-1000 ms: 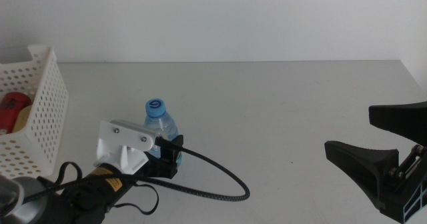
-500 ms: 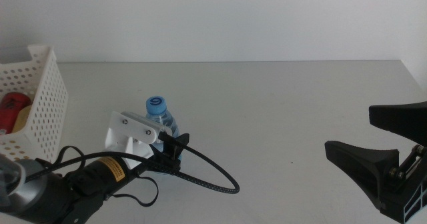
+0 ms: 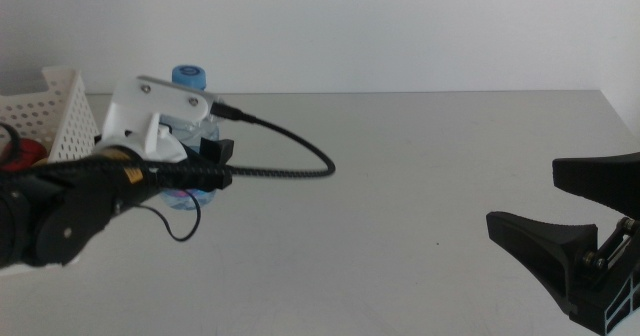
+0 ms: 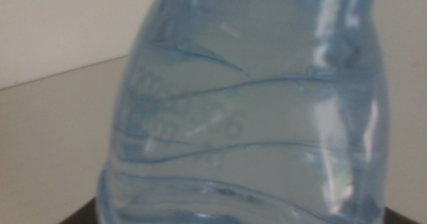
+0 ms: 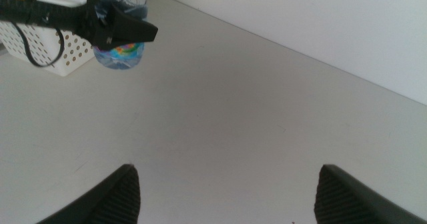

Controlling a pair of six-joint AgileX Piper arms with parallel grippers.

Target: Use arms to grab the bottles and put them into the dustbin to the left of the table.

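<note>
Blue-capped water bottle [image 3: 190,126] pinched in left gripper [image 3: 205,166] jaws; right gripper [image 5: 227,191] spread.

Water bottle [image 3: 187,126] between left end effector [image 3: 205,166] jaws, raised off counter [image 3: 420,176], just right of dustbin [image 3: 62,111]. Dustbin at counter's left edge; can [image 3: 25,152] inside it. Cable [image 3: 285,156] trails right from left arm. Right end effector [image 3: 575,221] at counter's right side, near front, well apart from bottle.
</note>
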